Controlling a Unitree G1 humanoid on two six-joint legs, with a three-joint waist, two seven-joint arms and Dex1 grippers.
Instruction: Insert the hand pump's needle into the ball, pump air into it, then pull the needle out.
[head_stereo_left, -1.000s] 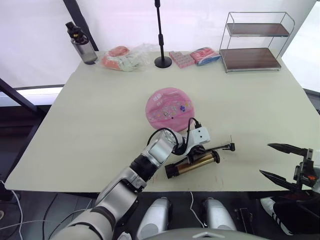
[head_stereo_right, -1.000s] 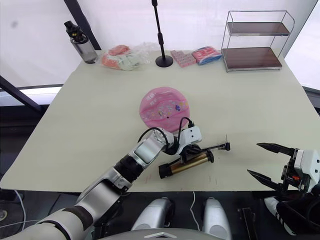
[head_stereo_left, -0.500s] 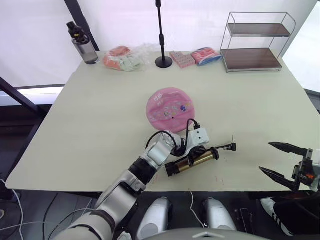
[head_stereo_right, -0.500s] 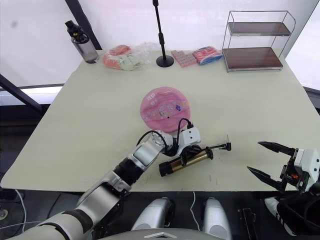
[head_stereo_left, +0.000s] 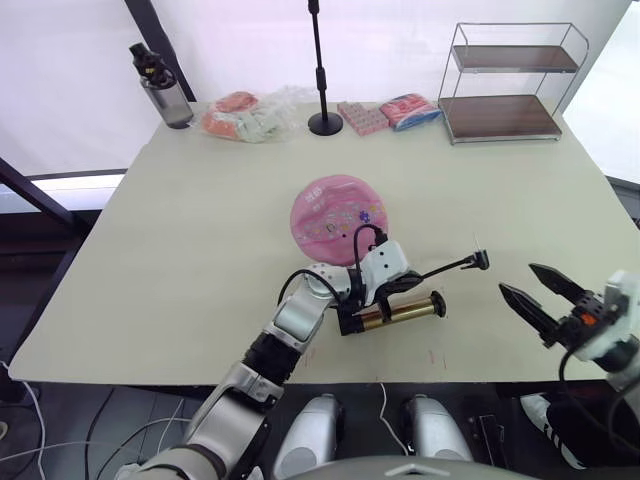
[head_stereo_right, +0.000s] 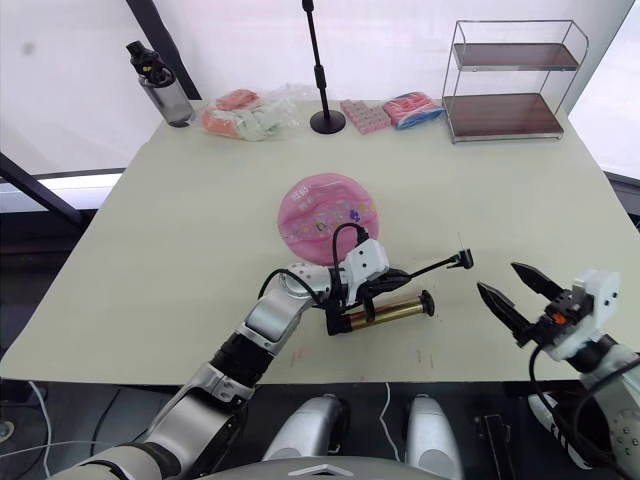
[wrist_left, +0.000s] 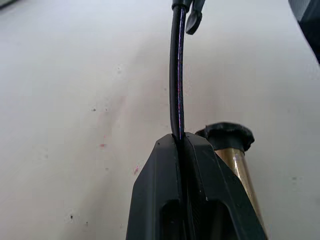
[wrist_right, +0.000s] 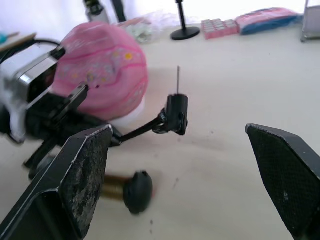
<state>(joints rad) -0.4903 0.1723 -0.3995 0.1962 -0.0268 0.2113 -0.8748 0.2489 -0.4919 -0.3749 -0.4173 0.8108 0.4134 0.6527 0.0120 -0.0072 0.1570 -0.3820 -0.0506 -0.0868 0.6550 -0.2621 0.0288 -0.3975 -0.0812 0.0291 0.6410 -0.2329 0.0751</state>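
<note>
Pale beige desk (head_stereo_left: 180, 250) before white backdrop. One flat pink rubber ball (head_stereo_left: 338, 219) with printed stickers lies mid-desk; its print is illegible. One gold-bronze hand pump (head_stereo_left: 398, 311) lies just in front of it. Left gripper (head_stereo_left: 392, 287) is clenched on the pump's thin black hose (wrist_left: 176, 75), whose black fitting carries the upright needle (wrist_right: 178, 80). Right gripper (head_stereo_left: 528, 291) hangs released near the needle, fingers spread. At the far edge: one microphone stand (head_stereo_left: 322, 70), one bottle (head_stereo_left: 160, 88), one two-tier wire shelf (head_stereo_left: 505, 85), several packets (head_stereo_left: 410, 110)

Hand pump (head_stereo_left: 398, 312) — shiny bronze metal; ball (head_stereo_left: 339, 211) — matt pink rubber.
</note>
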